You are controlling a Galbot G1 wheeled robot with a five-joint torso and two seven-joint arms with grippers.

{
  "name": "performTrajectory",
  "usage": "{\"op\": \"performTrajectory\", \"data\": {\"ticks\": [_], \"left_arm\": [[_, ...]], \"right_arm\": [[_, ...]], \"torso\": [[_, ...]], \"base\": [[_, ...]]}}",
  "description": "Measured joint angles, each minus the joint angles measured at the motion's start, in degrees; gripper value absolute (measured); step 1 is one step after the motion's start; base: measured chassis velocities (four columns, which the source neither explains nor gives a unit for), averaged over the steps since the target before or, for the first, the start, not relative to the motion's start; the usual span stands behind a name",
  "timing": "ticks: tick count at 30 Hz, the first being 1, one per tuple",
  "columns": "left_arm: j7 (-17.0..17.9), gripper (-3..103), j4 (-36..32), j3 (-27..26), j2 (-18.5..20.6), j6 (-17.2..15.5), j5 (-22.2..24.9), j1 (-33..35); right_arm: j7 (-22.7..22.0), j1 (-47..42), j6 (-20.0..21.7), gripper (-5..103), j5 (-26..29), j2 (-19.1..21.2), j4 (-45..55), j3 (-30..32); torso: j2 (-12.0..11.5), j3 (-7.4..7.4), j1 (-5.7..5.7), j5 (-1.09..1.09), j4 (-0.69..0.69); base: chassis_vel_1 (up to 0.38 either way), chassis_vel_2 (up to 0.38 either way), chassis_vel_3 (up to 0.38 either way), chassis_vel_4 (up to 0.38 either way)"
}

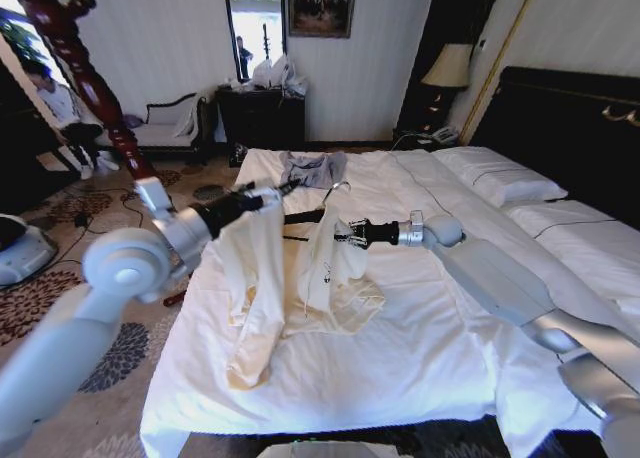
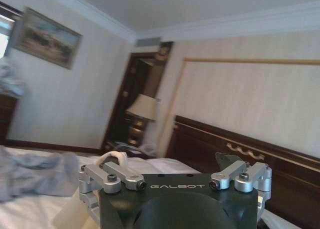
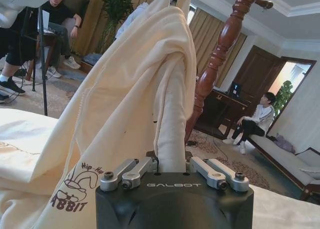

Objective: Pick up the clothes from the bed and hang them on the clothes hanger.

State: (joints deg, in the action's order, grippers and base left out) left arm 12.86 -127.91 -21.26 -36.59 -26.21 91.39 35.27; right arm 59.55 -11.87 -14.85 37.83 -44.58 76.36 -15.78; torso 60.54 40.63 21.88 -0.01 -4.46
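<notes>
The cream clothes (image 1: 262, 278) hang lifted above the bed (image 1: 440, 328), their lower part lying on the duvet. The black clothes hanger (image 1: 303, 217) with its silver hook (image 1: 337, 188) sticks out of the fabric between the two grippers. My right gripper (image 1: 347, 236) is shut on a bunched fold of the clothes (image 3: 150, 89), which rise straight out of its jaws. My left gripper (image 1: 266, 195) is at the garment's upper left part. Its fingers (image 2: 111, 161) stand wide apart, and cream cloth (image 2: 70, 214) hangs over one side of it.
A small grey-blue garment (image 1: 312, 166) lies near the far edge of the bed. Pillows (image 1: 500, 178) and a dark headboard (image 1: 570, 128) are to the right. A carved wooden post (image 1: 80, 68) stands at the left, over patterned carpet (image 1: 110, 358).
</notes>
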Motion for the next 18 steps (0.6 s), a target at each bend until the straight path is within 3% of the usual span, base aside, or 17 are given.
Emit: {"op": "performTrajectory", "data": {"ticks": [5, 13, 14, 16, 18], "left_arm": [[0.3, 100, 1.3, -0.4, 2.3, -0.5, 2.4, 0.4], [-0.8, 100, 2.3, 7.9, -5.5, 0.8, 0.8, -4.1], [-1.2, 100, 3.7, 10.1, -8.6, 1.7, 0.1, -5.8], [-1.7, 100, 5.1, 11.7, -11.1, 2.3, 0.1, -7.6], [-2.1, 100, 5.5, 12.6, -12.0, 2.4, 0.1, -8.5]], "right_arm": [[0.0, -0.8, -0.3, 17, 0.3, 0.2, 0.4, 0.3], [-0.2, -1.2, -0.3, 17, 0.7, 0.1, 1.6, 0.0], [-0.6, -1.2, -0.2, 17, 0.8, 0.1, 1.9, -0.1], [-1.0, -1.3, -0.1, 17, 0.9, 0.1, 2.0, -0.1], [-1.1, -1.4, -0.1, 17, 0.9, 0.1, 2.0, -0.1]], "torso": [[0.0, 0.00, 0.00, 0.01, 0.03], [0.0, 0.00, 0.00, 0.02, -0.01], [0.0, 0.00, 0.00, 0.02, -0.01], [0.0, 0.00, 0.00, 0.01, 0.00], [0.0, 0.00, 0.00, 0.02, 0.00]], "base": [[0.000, 0.000, 0.000, 0.000], [0.000, 0.000, 0.000, 0.000], [0.000, 0.000, 0.000, 0.000], [0.000, 0.000, 0.000, 0.000], [0.000, 0.000, 0.000, 0.000]]}}
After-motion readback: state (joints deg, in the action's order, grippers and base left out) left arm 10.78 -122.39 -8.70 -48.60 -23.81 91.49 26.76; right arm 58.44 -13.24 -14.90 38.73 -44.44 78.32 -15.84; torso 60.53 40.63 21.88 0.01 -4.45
